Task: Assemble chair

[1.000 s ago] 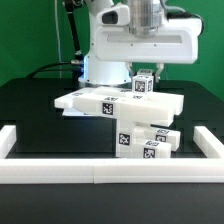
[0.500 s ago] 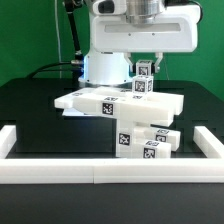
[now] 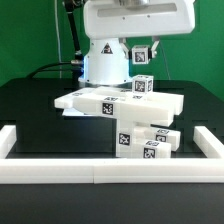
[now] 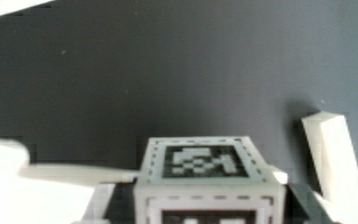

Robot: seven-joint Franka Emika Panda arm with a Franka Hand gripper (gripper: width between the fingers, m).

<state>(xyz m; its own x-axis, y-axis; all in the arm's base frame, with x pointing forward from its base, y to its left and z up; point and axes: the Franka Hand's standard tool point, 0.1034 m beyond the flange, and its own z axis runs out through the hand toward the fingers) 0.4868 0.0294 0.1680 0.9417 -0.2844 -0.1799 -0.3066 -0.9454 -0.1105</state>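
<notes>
In the exterior view my gripper (image 3: pixel 141 50) hangs high above the table, shut on a small white tagged cube (image 3: pixel 141 55). A second small cube (image 3: pixel 145 84) stands on the back edge of the flat white slab (image 3: pixel 110 102), straight below the held one. Tagged leg blocks (image 3: pixel 148 141) are stacked under the slab on the exterior view's right. In the wrist view the held cube (image 4: pixel 202 168) fills the space between my gripper's (image 4: pixel 202 205) dark fingers, tag face up, with the black table far below.
White border rails (image 3: pixel 100 176) frame the black table at the front and both sides; one rail (image 4: pixel 323 160) shows in the wrist view. A thin edge of the marker board (image 3: pixel 70 109) sticks out under the slab. The robot's white base (image 3: pixel 105 62) stands behind.
My gripper has risen and moved a little sideways with the small cube held in it. The other cube, the slab and the leg blocks have stayed in place.
</notes>
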